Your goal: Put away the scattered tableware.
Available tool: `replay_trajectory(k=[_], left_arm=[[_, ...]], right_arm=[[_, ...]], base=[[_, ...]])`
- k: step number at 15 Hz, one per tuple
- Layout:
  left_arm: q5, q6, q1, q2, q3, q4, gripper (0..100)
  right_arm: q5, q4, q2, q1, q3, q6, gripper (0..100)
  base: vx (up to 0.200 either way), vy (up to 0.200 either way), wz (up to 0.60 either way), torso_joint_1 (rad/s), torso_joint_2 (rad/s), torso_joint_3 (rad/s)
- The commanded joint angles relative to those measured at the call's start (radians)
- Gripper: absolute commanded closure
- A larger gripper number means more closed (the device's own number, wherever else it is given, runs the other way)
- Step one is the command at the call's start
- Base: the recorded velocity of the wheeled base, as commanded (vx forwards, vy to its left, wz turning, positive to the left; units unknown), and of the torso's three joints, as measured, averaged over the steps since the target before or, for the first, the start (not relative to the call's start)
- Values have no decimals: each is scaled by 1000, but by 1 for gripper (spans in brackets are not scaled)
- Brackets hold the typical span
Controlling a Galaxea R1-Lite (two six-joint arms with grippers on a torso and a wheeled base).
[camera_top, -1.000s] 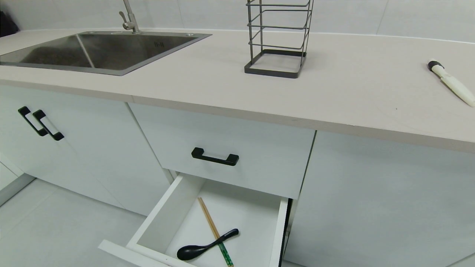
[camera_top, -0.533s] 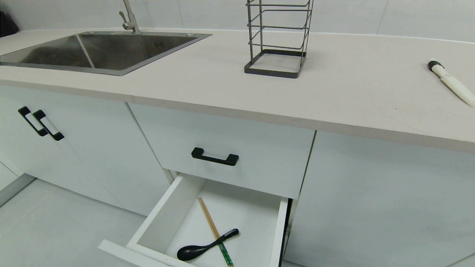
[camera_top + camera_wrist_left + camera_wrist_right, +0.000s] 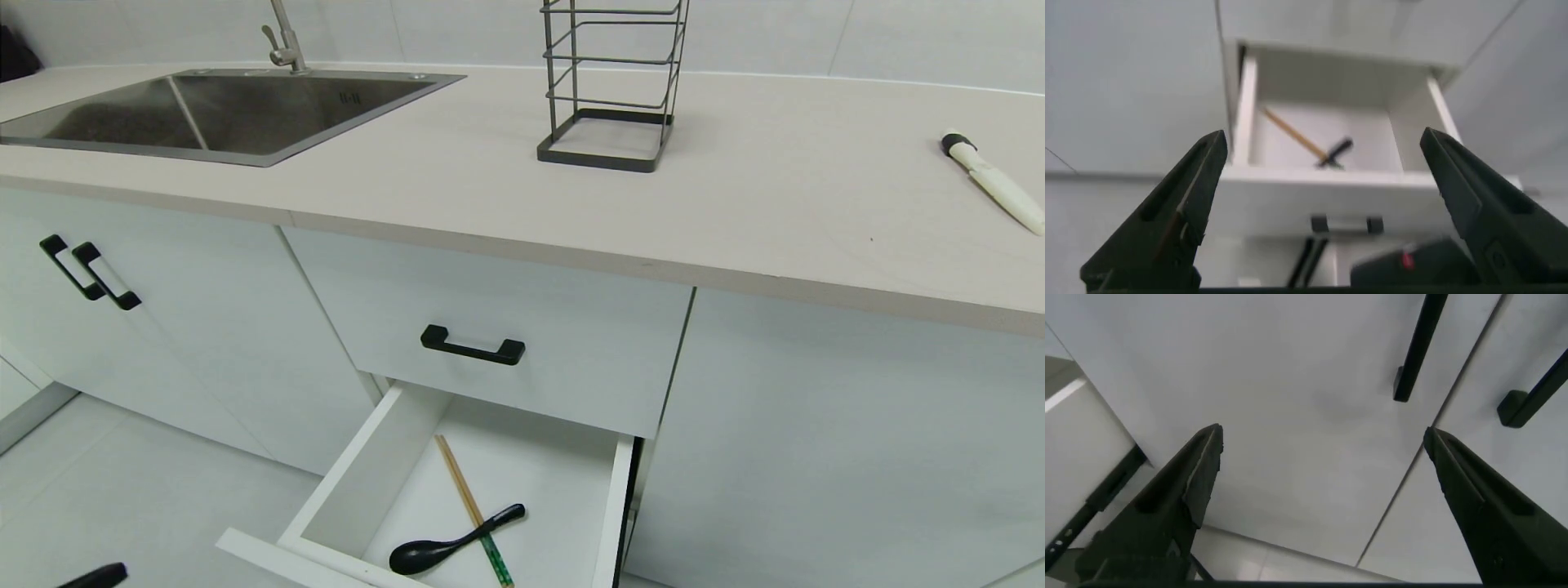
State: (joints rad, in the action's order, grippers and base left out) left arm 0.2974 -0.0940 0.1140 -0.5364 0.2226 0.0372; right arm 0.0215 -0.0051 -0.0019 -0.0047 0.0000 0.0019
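The lower drawer [image 3: 359, 482] stands pulled out. Inside it lie a pair of wooden chopsticks [image 3: 467, 498] and a black spoon [image 3: 449, 543] that crosses them. A white knife with a black end [image 3: 992, 181] rests on the countertop at the far right. My left gripper [image 3: 1323, 139] is open and faces the drawer's front [image 3: 1323, 192] from outside, with the chopsticks [image 3: 1294, 135] and spoon [image 3: 1337, 152] seen between its fingers. A dark tip of that arm [image 3: 94, 576] shows at the head view's lower left corner. My right gripper [image 3: 1323, 434] is open and holds nothing, facing white cabinet doors.
A steel sink [image 3: 220, 110] with a faucet is at the counter's back left, and a dark wire rack [image 3: 608, 90] stands at the back middle. The upper drawer is closed, with a black handle [image 3: 473, 349]. Black door handles [image 3: 86, 273] [image 3: 1417, 351] stick out from the cabinet fronts.
A dark tip of the left arm has come into the head view's bottom left corner. The drawer, spoon, chopsticks and knife have not moved.
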Motion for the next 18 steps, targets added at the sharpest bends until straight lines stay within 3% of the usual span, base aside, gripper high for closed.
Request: replay_trajectory(k=[1, 3, 7, 10, 12, 14, 18], left_arm=[[6, 5, 84, -171, -51, -16, 0], [2, 5, 150, -249, -51, -71, 0], [-1, 16, 233, -491, -22, -62, 0], [-43, 69, 245, -717, -3, 30, 0], [-93, 74, 248, -800, 17, 95, 0], [-162, 71, 292, -889, 54, 124, 0], [-181, 69, 292, -930, 107, 125, 0]], right_arm=[[0, 4, 2, 0, 0, 1, 0], [0, 4, 3, 0, 0, 1, 0], [0, 2, 2, 0, 0, 1, 0], [0, 4, 3, 0, 0, 1, 0], [0, 4, 2, 0, 0, 1, 0], [0, 2, 2, 0, 0, 1, 0], [0, 4, 3, 0, 0, 1, 0]], base=[[0, 0, 0, 0, 0, 0], [0, 0, 0, 0, 0, 0], [0, 0, 0, 0, 0, 0], [0, 0, 0, 0, 0, 0], [0, 0, 0, 0, 0, 0], [0, 0, 0, 0, 0, 0], [0, 0, 0, 0, 0, 0]])
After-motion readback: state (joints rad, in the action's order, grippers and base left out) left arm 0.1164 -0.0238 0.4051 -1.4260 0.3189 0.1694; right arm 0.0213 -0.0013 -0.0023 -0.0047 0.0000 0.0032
